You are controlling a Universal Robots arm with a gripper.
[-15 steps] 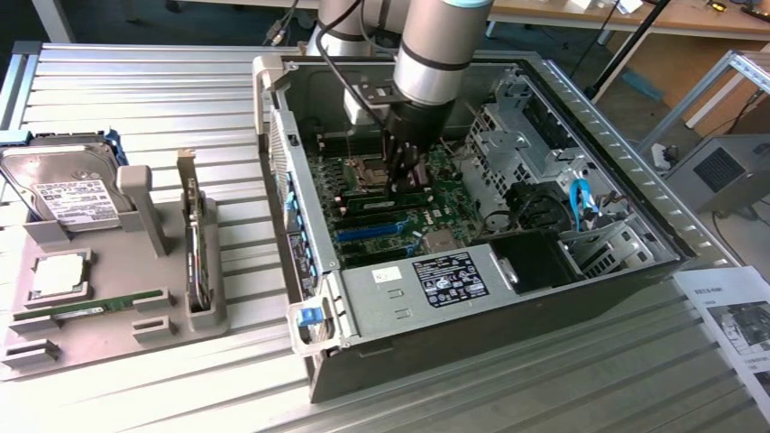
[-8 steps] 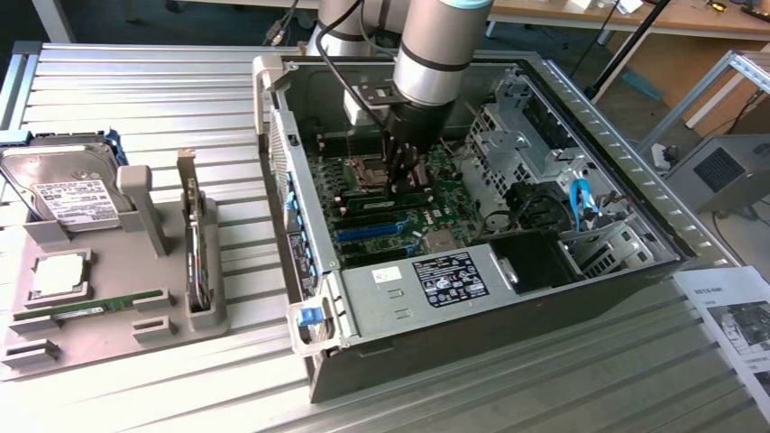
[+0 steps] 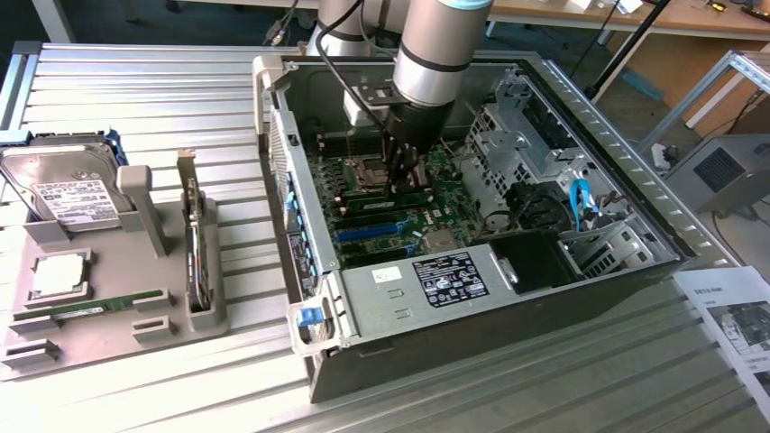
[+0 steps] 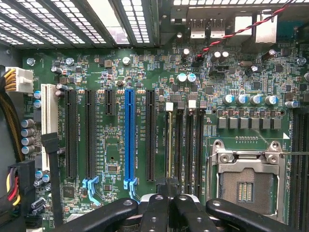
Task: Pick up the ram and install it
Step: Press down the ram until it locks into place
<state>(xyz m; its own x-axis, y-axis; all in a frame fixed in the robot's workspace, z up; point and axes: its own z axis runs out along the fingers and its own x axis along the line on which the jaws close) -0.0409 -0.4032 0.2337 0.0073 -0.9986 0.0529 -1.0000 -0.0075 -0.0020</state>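
Pincer [image 3: 401, 180] clenched empty above the ram [image 3: 410, 193], down inside the computer case [image 3: 626, 162], the stick sitting edge-on at the memory slots [image 4: 182, 140] directly beneath its tips. Risk from here: any tilt or offset and pressing could jam it or bend the board [image 4: 116, 63].

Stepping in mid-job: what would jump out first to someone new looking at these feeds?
The arm plunging into the open computer case, its gripper shut just above the motherboard's memory slots. Next, the bright blue expansion slot, then the gray parts tray at the exterior view's left, holding a hard drive and a ram stick.
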